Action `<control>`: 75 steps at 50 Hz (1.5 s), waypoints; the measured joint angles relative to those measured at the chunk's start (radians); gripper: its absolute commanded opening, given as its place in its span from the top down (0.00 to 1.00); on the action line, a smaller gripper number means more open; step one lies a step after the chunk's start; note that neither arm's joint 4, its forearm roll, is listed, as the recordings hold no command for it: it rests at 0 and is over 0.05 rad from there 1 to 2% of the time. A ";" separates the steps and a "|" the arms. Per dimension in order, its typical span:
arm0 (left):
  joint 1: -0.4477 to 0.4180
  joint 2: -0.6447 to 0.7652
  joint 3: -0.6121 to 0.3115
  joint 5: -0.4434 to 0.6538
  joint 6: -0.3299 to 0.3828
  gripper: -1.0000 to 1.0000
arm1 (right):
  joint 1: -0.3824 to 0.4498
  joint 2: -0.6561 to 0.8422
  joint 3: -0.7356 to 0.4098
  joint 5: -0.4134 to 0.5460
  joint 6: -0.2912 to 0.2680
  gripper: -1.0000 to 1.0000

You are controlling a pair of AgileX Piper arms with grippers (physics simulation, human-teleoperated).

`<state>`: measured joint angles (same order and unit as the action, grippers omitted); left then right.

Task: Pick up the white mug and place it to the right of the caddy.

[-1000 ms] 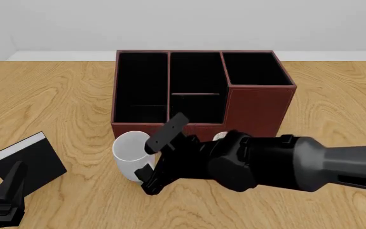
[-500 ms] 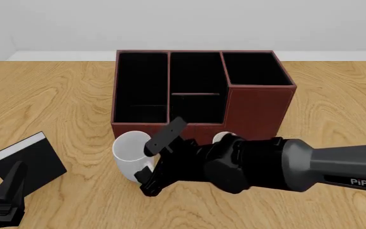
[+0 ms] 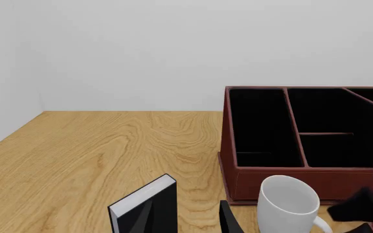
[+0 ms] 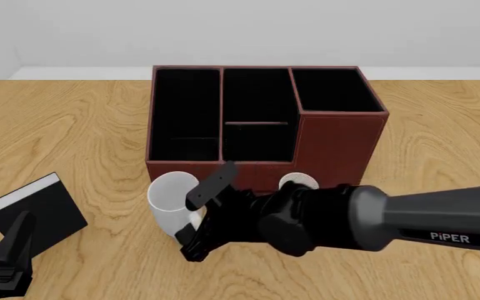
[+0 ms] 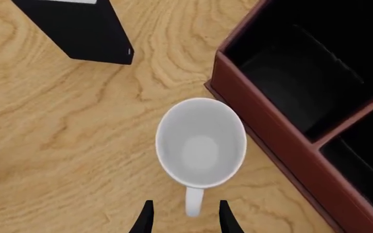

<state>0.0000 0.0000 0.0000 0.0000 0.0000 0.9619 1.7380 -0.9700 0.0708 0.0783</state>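
Right hand (image 4: 197,219) hovers low over the white mug (image 4: 172,201), its two dark fingers spread apart with nothing between them; in the right wrist view the fingertips (image 5: 146,219) straddle the mug's loop handle (image 5: 194,201) without visibly touching it. That mug stands upright on the wooden counter (image 4: 73,125), mouth open to the camera, just in front of the caddy (image 4: 261,119) and near its front left corner (whether mug and box wall touch cannot be told). Dark reddish-brown outside and black-lined within, the caddy sits toward the far edge of the counter, its right-hand section taller than the rest. A small round white top (image 4: 297,182) peeks out above the right arm against the caddy's front wall; what it belongs to is hidden. Left hand (image 4: 7,253) waits at the counter's near left corner, beside a black book (image 4: 35,212) with white pages; its fingers are only partly in view, and their spread cannot be told.
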 measured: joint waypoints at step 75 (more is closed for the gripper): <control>0.000 0.000 0.000 0.000 0.000 0.00 | -0.019 0.067 0.019 -0.047 -0.007 1.00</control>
<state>0.0000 0.0000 0.0000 0.0000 0.0000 0.9431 1.8053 -0.9512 0.0243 0.0710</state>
